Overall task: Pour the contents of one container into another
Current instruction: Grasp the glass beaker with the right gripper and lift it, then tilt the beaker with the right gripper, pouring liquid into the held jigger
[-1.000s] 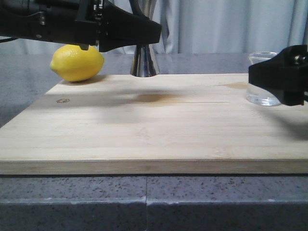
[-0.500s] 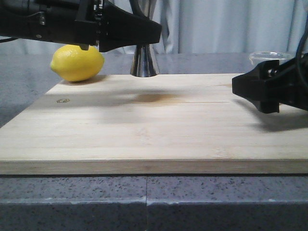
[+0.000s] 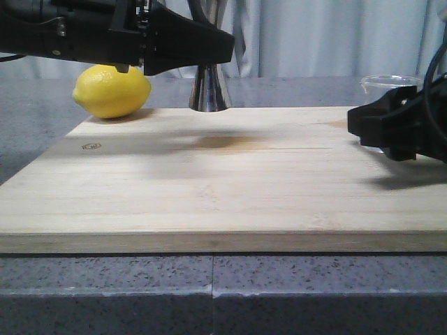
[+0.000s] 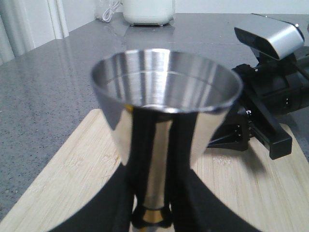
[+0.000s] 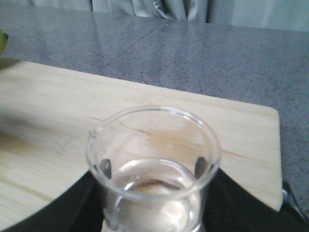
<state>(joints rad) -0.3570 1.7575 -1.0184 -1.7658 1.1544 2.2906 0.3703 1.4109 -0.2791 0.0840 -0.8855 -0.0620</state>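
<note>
We are pinching glass beaker (image 5: 153,169) mid-wall with right end effector (image 3: 391,132), frame right: fragile, slippery, light. Left end effector (image 4: 153,212) clamping steel jigger (image 4: 164,101) at waist.

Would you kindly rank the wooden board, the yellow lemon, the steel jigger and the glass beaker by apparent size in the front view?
1. Pale wooden cutting board, by far the largest.
2. Yellow lemon.
3 and 4. Shiny steel hourglass jigger and small clear glass beaker: both mostly hidden by the arms, and the beaker looks nearer the camera, so I would not rank them.
</note>
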